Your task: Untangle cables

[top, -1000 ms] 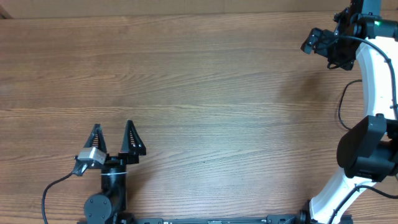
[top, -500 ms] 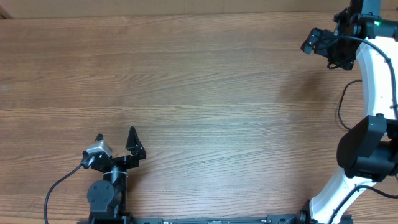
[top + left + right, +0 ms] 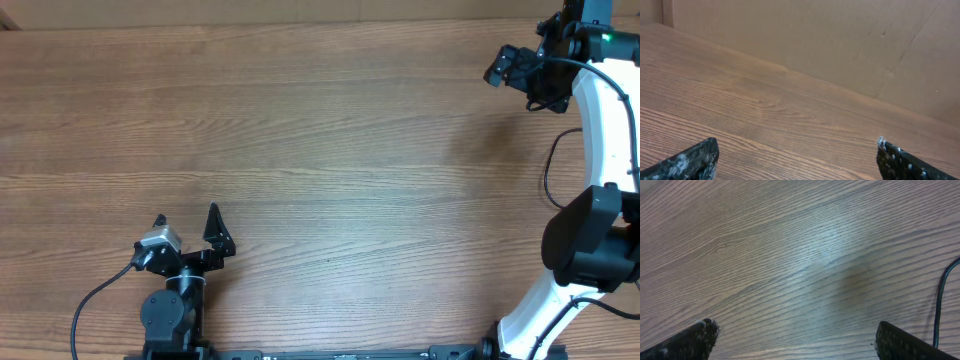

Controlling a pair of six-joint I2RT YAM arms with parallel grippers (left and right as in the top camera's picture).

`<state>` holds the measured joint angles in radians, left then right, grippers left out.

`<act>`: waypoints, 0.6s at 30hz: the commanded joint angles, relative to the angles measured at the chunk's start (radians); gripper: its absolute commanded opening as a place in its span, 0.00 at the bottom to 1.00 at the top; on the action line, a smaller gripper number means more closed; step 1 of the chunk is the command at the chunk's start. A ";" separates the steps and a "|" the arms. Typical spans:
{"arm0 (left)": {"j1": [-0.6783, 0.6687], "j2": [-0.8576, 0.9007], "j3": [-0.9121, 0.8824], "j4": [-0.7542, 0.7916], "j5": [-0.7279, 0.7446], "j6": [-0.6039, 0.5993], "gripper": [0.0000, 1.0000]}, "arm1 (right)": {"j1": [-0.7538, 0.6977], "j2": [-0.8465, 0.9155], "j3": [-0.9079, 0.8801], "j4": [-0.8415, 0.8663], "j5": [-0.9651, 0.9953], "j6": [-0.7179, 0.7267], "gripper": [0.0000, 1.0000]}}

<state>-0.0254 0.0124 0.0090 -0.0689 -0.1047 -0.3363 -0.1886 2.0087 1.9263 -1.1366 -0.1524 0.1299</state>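
The left hand [image 3: 185,217] hovers near the front edge of the wooden tabletop [image 3: 300,130], its fingers spread wide and grasping nothing. The right hand [image 3: 795,342] hovers over the far right corner, likewise released and empty. A thin dark cord [image 3: 939,305] near it is probably arm wiring; where the cables lie cannot be told

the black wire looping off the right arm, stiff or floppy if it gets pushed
Probably floppy: the wire bows out from the right arm in a loose curve. It is thin, so likely light. Both ends seem to run into the arm, so a push would probably swing it aside rather than move it away.
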 commanded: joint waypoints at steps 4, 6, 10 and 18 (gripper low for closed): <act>0.007 -0.008 -0.003 -0.002 0.012 0.019 1.00 | 0.000 0.001 0.019 0.006 0.003 -0.008 1.00; 0.007 -0.008 -0.003 -0.002 0.012 0.019 1.00 | 0.000 0.001 0.019 0.006 0.003 -0.008 1.00; 0.007 -0.008 -0.003 -0.002 0.012 0.019 1.00 | -0.002 0.001 0.019 0.006 0.003 -0.008 1.00; 0.007 -0.008 -0.003 -0.002 0.012 0.019 1.00 | -0.003 -0.016 0.019 0.006 0.005 -0.008 1.00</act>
<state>-0.0254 0.0124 0.0090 -0.0689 -0.1047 -0.3363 -0.1890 2.0087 1.9263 -1.1370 -0.1524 0.1299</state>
